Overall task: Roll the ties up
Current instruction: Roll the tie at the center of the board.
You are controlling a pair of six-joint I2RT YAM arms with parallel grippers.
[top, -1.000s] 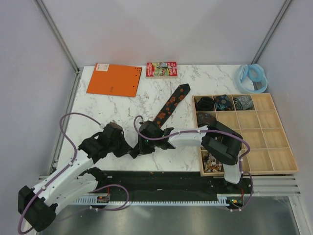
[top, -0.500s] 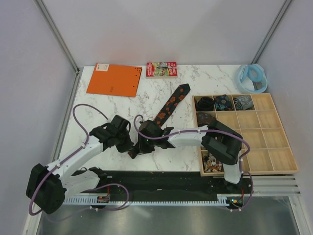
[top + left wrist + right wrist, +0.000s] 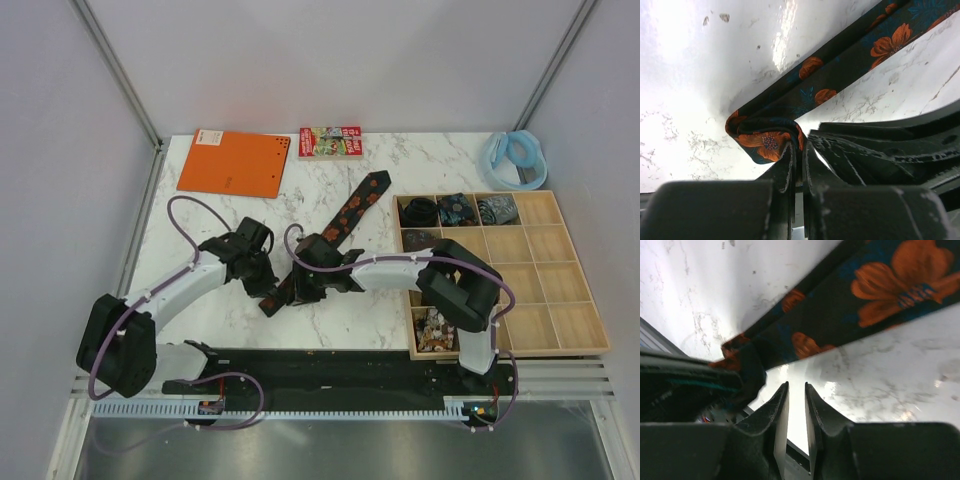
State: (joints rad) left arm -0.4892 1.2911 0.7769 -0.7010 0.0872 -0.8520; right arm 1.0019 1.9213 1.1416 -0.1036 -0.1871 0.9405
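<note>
Where the black, orange-flowered tie lies slantwise on the glossy marble table, its near end curls into a soft fold pinched in the left gripper. The right gripper, its dark fingers almost closed, holds nothing just beside the cloth.

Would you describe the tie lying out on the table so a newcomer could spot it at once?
On the white marble table, left of the wooden compartment tray, one long tie runs diagonally across the middle. Unlike the small coiled ties in the tray, it lies stretched out, black with orange-red flowers.
</note>
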